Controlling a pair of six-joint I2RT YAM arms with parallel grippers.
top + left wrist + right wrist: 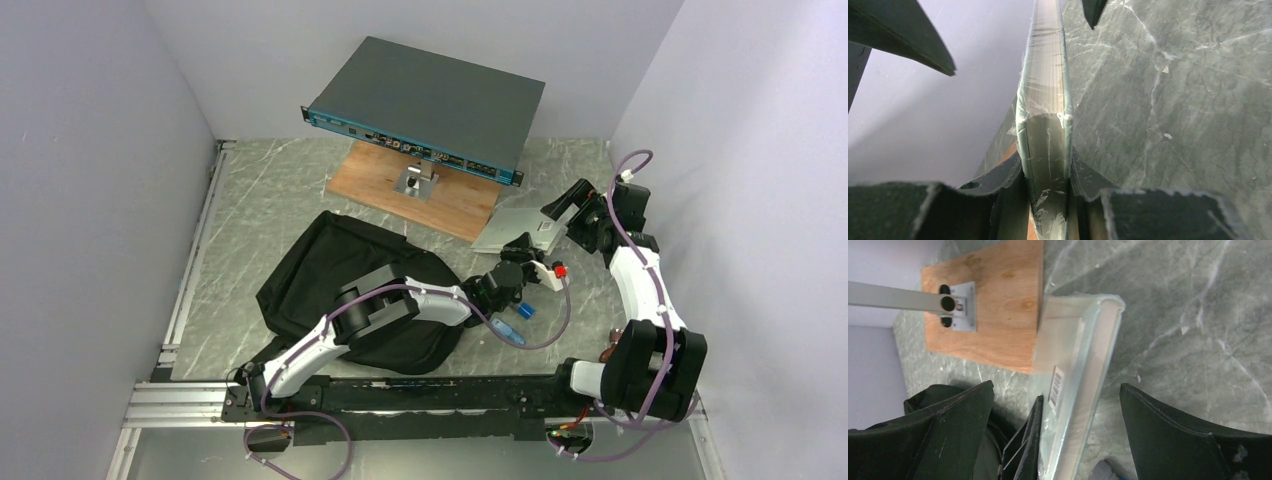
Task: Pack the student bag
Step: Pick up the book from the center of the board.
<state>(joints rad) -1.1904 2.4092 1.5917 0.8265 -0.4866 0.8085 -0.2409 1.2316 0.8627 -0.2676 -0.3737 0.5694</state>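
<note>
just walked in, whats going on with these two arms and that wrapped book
The left claw is pinched on the edge of a thin plastic-wrapped book, over the table next to the wooden board. The right claw stands wide open, a finger on either side of the same book, not gripping it. The black student bag lies slumped on the table nearby, and the book is not in it yet.

book (1075, 365): centre, plastic-wrapped (barcode label on cover)
wood board (998, 305): upper left, w/ metal bracket (962, 307)
right gripper (1057, 386): fingers wide apart, either side of book
</note>
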